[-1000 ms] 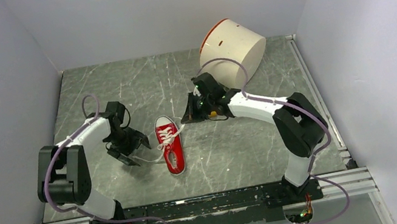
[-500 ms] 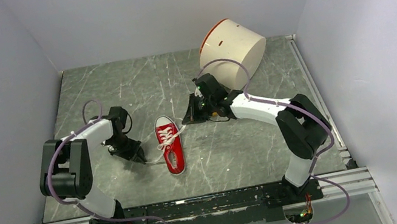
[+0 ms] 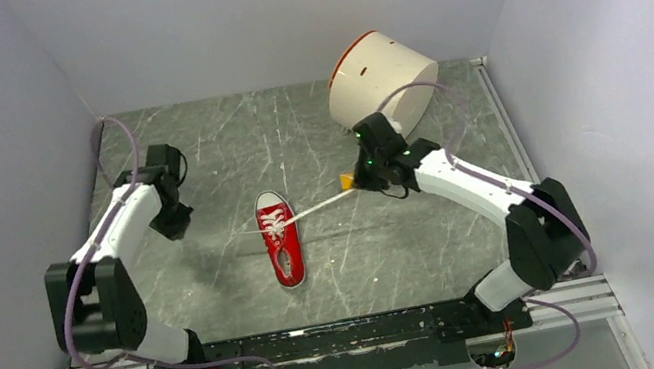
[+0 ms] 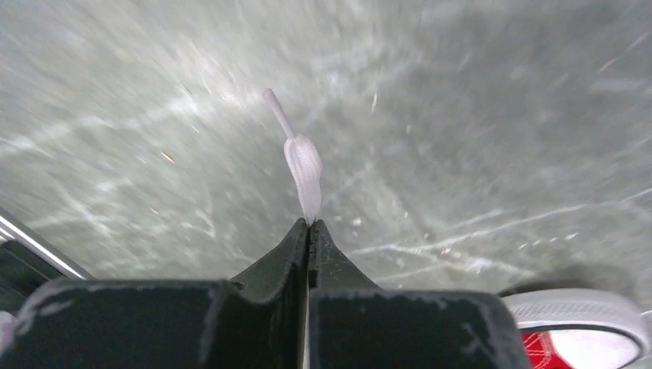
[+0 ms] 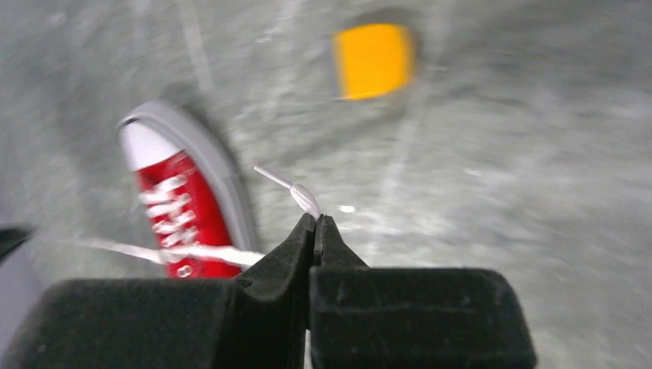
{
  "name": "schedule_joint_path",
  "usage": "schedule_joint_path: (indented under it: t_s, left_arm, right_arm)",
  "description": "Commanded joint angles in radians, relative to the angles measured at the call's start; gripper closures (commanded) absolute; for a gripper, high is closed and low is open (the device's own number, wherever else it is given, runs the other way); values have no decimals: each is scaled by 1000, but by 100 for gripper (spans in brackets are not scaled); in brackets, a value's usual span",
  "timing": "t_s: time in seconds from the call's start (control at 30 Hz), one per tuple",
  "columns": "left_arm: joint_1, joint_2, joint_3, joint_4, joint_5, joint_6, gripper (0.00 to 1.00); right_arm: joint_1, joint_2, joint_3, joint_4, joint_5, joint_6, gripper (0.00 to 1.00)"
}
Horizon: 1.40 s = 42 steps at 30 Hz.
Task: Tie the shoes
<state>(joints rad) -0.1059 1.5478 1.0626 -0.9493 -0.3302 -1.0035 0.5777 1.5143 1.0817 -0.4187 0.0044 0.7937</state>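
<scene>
The left pincer [image 4: 308, 227] is clenched tight on the left lace [image 4: 302, 165]. The white lace tip sticks out just past its fingertips, over the grey table [image 4: 477, 115]. The shoe [image 3: 280, 238] lies flat on the table, off to this pincer's right and well apart from it. It is red with a white toe, and the toe points away from the arm bases. In the left wrist view only the toe shows, low at the pincer's right side.

The right pincer [image 5: 316, 223] is clenched too, and it grips the right lace [image 5: 304, 198]. A short bit of lace pokes out past its tips. The shoe is ahead of this pincer and to its left. From above, the right lace makes a straight line from the top of the shoe to the right pincer. A thin line goes from the shoe toward the left pincer, but part of it is hard to see.

A small yellow block [image 5: 374, 60] lies ahead of the right pincer and looks blurry. From above it sits just beside the tips. A big white tub [image 3: 383, 83] with a red rim lies on its side behind the right pincer, near it.
</scene>
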Motion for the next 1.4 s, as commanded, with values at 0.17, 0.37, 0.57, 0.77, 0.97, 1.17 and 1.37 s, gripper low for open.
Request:
schedule_joint_path:
  t_s: [0.17,0.37,0.57,0.77,0.97,1.17,1.37]
  left_arm:
    - [37,-158,51,-37,-423,172,95]
    - [136,-151,-26,-24,-336,185,95]
    - [226,-109,-133,20,-244,202,95]
    - [236,-74,-165,73,-184,243,95]
    - [232,-68,-143,134,-66,378,86]
    - [159,-213,-66,225,-2,655,42]
    - [-62,-331,-156,403,266,1089,54]
  right_arm:
    - [-155,-209,-156,-215,436,109,100]
    - [-244,-128,-159,-171,383,-5,100]
    - [-265,-53,-217,-121,341,-21,100]
    - [-268,-26,-228,-88,293,-77,100]
    - [-266,-68,-193,-43,64,-233,100]
    - [-215,-101,-155,-70,-66,-284,100]
    - [-146,-128,-130,-101,-137,-312,100]
